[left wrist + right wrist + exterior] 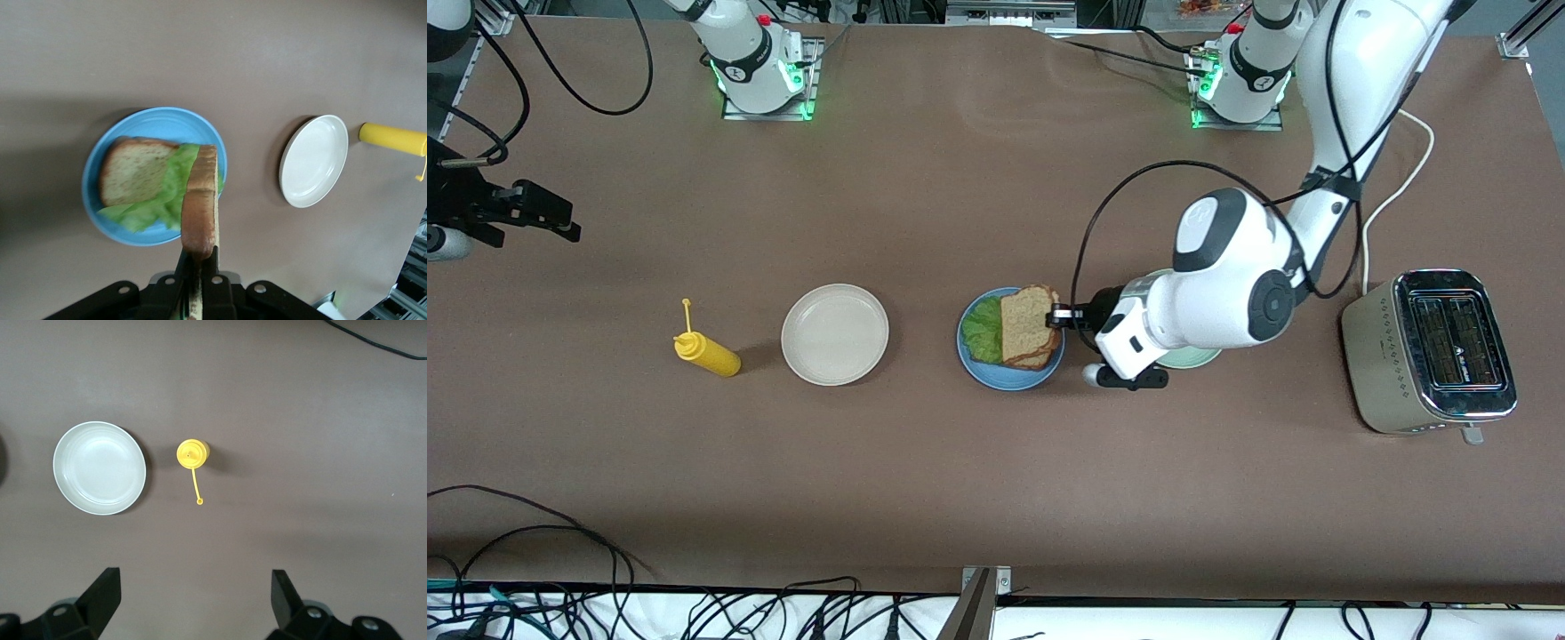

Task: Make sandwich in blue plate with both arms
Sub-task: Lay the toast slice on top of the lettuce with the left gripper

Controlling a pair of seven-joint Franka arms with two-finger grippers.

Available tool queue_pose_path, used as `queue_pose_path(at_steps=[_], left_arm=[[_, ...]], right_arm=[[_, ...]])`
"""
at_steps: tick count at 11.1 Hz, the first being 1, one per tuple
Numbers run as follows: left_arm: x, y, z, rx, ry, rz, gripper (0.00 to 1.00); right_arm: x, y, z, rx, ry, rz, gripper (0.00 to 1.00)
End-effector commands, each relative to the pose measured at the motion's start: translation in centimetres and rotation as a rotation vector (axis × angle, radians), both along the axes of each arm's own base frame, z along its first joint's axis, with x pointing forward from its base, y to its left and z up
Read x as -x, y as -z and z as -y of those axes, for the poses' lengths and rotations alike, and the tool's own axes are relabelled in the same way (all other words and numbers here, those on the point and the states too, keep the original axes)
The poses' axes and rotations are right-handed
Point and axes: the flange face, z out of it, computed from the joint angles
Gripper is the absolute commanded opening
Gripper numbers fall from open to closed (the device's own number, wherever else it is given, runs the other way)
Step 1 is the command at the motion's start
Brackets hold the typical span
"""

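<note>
Three plates (pixel 834 334), two bread slices (pixel 1024 322), one lettuce leaf (pixel 983 327), one mustard bottle (pixel 707 353), one toaster (pixel 1432 351)

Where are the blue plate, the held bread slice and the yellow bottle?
blue plate (pixel 143 121): left wrist view, bare part of its rim.
held bread slice (pixel 200 207): left wrist view, its crust edge.
yellow bottle (pixel 711 356): front view, middle of its body.

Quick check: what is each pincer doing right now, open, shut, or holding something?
Left pincer: shut on the top bread slice, over the blue plate.
Right pincer: open, empty, above the table.
</note>
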Motion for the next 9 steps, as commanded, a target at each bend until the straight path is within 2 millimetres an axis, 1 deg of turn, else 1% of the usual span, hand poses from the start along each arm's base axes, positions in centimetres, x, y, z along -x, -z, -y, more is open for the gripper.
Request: queue_pose_path(at_steps=[1,3,4,5,7,9], left_arm=[[1.4,2.6,4.3,0.045,0.004,-0.038,0.00],[2.5,5.2,4.9,0.036,0.039,-0.072,0.00],[2.9,5.9,4.9,0.034,0.064,-0.071,0.00],[3.5,7.1,4.8,0.009,0.105,-0.059,0.00],[3.4,7.7,4.2,-0.029,0.154,-0.022,0.00],[2.7,7.6,3.5,-0.032,0.160,0.000,0.00]], right_arm=[[-0.5,0.0,-0.1,-0.017,-0.009,-0.004,1.00],[-0.6,0.3,-0.1,-0.019,-0.009,-0.008,1.00],[-0.6,0.3,-0.1,-0.019,-0.009,-0.008,1.00],[-0.6,0.3,-0.1,-0.019,-0.009,-0.008,1.00],[-0.7,0.4,-0.1,-0.019,-0.007,-0.010,1.00],[-0.7,0.5,-0.1,-0.019,-0.007,-0.012,1.00]])
